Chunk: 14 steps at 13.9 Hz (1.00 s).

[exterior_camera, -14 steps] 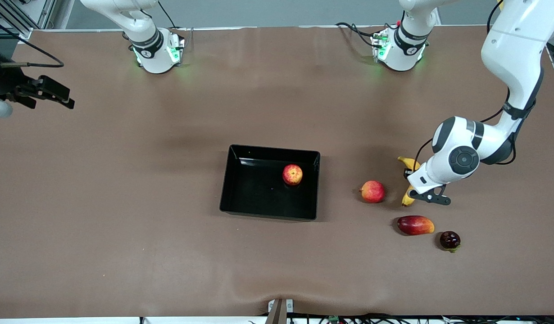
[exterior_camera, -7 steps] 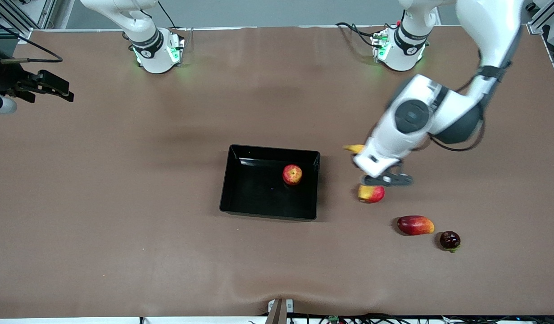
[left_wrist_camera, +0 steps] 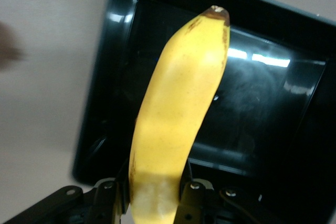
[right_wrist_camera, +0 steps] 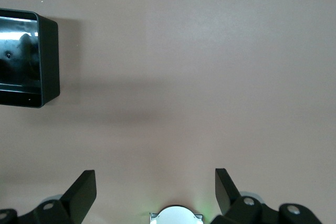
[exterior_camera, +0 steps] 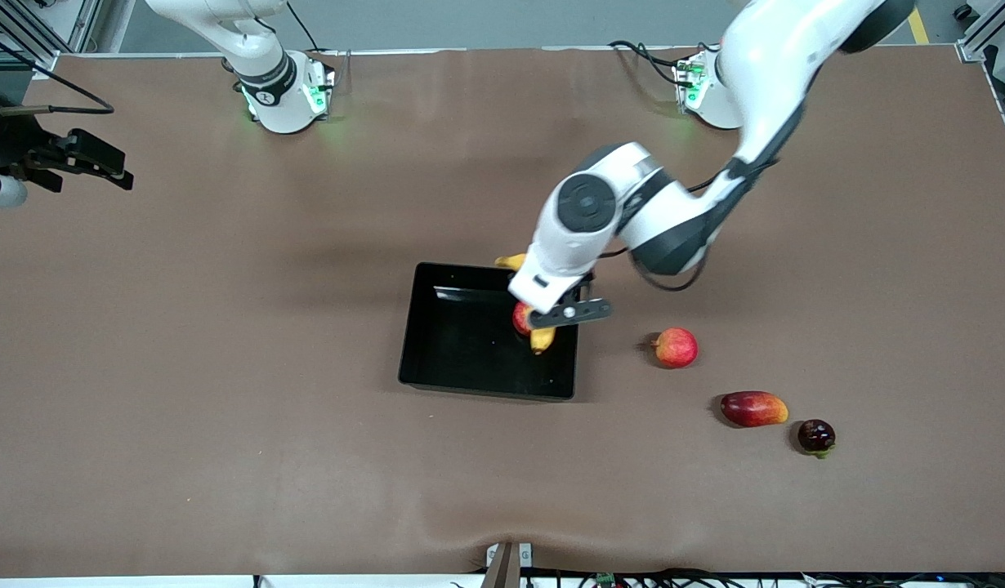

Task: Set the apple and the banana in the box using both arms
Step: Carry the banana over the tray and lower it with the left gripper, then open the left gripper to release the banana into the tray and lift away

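My left gripper (exterior_camera: 554,314) is shut on the yellow banana (exterior_camera: 542,339) and holds it in the air over the black box (exterior_camera: 437,343), at the box's end toward the left arm. In the left wrist view the banana (left_wrist_camera: 178,114) runs out from between the fingers (left_wrist_camera: 191,192) over the glossy box floor (left_wrist_camera: 262,103). The deep-red apple (exterior_camera: 520,317) lies in the box, partly hidden under the gripper and banana. My right gripper (exterior_camera: 86,159) waits open over the right arm's end of the table. In its wrist view the right gripper (right_wrist_camera: 155,182) holds nothing, with the box wall (right_wrist_camera: 50,61) at the frame's edge.
Three other fruits lie toward the left arm's end: a paler apple (exterior_camera: 676,347), a red oblong fruit (exterior_camera: 753,408) and a small dark fruit (exterior_camera: 816,435). The arm bases (exterior_camera: 286,94) (exterior_camera: 715,90) stand along the table edge farthest from the front camera.
The left arm has lifted the banana from beside the paler apple and swung it across to above the box. The right gripper has barely shifted.
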### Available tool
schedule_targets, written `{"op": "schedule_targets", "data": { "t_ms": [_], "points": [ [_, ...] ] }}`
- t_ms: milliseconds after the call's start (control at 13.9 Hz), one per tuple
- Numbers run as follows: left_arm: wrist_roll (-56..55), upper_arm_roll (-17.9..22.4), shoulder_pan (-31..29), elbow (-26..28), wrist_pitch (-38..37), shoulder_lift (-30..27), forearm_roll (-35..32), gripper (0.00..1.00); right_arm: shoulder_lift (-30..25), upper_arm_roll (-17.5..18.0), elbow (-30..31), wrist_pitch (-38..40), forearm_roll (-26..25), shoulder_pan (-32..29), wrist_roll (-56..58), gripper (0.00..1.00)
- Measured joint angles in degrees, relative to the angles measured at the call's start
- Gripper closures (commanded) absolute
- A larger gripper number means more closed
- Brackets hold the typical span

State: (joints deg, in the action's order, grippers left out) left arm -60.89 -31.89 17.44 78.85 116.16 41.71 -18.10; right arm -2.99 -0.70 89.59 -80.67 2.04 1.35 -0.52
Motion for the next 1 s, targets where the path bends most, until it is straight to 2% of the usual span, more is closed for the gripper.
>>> {"op": "schedule_targets", "data": {
  "t_ms": [72,215,502,717,789,861,932,1004],
  "points": [
    [-1.25,3.96,4.36,-2.12,1.26,1.46,0.27,1.00,0.01,0.02,0.00,-0.16,0.00,0.01,0.00,0.00],
    [-3.14,7.67,9.66,-4.24,5.20,3.78,1.37,1.00,0.03,0.09,0.00,-0.22,0.00,0.10,0.04,0.00],
    [-3.58,8.61,12.53,-4.92,10.78,8.06,1.58,1.00,0.06,0.12,-0.34,-0.59,0.00,0.38,0.05,0.00],
    [-3.58,11.25,15.08,-5.13,13.89,11.37,1.58,1.00,0.30,-0.09,-1.76,-0.65,-0.02,0.28,0.02,0.00],
    [-3.58,11.73,15.54,-5.28,15.04,12.17,1.58,0.92,0.45,-0.19,-2.03,-0.65,-0.02,0.27,-0.02,0.00],
    [-3.58,11.89,15.69,-5.34,16.09,12.78,1.59,0.78,0.54,-0.26,-2.10,-0.65,-0.02,0.26,-0.46,0.00],
    [-3.58,11.91,15.70,-5.36,16.84,13.21,1.59,0.10,0.62,-0.31,-2.09,-0.64,-0.01,0.25,-1.60,0.00],
    [-3.58,11.96,15.70,-5.41,17.20,13.45,1.59,0.00,0.72,-0.35,-2.09,-0.64,0.02,0.25,-2.81,0.00]
  ]
}}
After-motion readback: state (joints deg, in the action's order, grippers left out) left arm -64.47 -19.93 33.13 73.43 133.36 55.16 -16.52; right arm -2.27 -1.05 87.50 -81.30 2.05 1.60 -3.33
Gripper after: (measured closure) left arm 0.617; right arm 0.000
